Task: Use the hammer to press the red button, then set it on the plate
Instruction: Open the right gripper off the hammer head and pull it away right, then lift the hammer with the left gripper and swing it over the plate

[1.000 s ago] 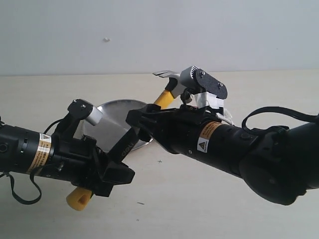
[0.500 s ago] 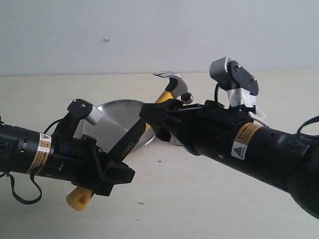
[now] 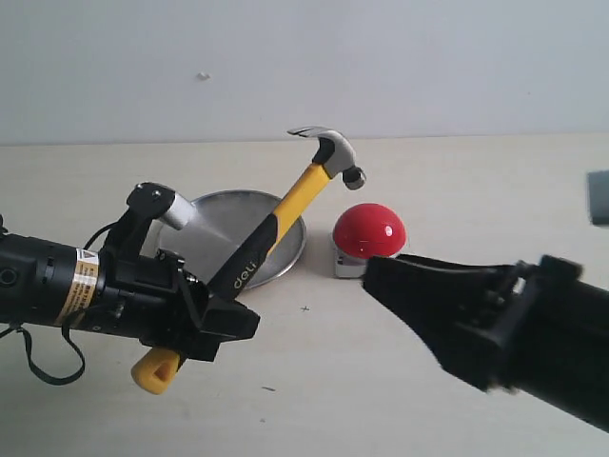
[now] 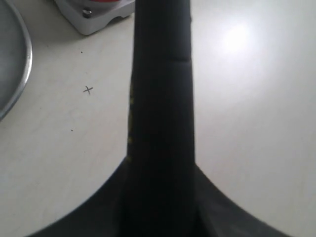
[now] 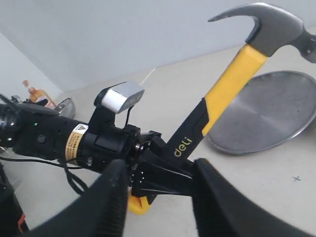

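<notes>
My left gripper is shut on the lower black grip of the hammer. The hammer slants up to the right, its steel head in the air above and to the left of the red button. The yellow looped end pokes out below the jaws. The plate lies on the table behind the handle. In the left wrist view the handle fills the middle, with the button's grey base beyond. My right gripper is open and holds nothing, raised at the front right, apart from the hammer.
A small cross mark is drawn on the pale table between the plate and my right gripper. The left arm's cable loops down near the front edge. A plain wall closes off the back. Small clutter sits far off beside the table.
The right arm has drawn back from the hammer's handle toward the front right, uncovering the red button. The left gripper keeps its hold; the hammer stands slightly steeper.
</notes>
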`<state>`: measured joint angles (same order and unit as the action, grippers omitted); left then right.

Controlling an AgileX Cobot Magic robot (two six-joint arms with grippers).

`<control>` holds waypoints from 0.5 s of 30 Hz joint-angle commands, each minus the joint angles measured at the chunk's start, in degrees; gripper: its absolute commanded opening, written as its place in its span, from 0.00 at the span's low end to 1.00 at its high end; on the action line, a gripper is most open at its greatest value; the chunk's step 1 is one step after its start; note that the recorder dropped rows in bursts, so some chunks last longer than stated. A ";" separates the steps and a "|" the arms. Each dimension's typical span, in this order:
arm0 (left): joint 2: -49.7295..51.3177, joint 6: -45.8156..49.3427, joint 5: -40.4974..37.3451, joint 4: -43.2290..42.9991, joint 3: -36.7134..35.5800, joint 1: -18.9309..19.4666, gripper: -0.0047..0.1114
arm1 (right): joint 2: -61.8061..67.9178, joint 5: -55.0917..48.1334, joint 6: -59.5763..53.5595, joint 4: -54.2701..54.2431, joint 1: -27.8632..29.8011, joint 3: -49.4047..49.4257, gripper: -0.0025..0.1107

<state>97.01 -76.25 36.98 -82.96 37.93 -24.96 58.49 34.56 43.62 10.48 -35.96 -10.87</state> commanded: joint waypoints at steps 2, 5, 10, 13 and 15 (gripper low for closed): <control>-1.33 1.28 1.93 2.97 0.89 -0.12 0.04 | -15.69 -1.59 -7.81 -1.22 0.01 7.07 0.04; -1.44 2.05 1.93 3.91 0.89 -0.12 0.04 | -24.51 -8.35 -17.21 -8.70 0.01 8.62 0.02; -1.44 2.67 1.93 4.45 0.89 -0.12 0.04 | -35.83 -17.12 -49.79 -31.53 0.01 8.87 0.02; -1.44 2.33 1.93 4.52 1.46 -0.12 0.04 | -39.19 -16.60 -62.30 -40.27 0.01 10.01 0.02; -1.44 1.94 2.04 4.63 2.04 -0.12 0.04 | -40.48 -15.56 -64.10 -40.14 0.01 10.87 0.02</control>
<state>96.75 -74.92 36.65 -80.83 38.59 -24.96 19.93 18.72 -13.45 -26.20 -35.96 -0.97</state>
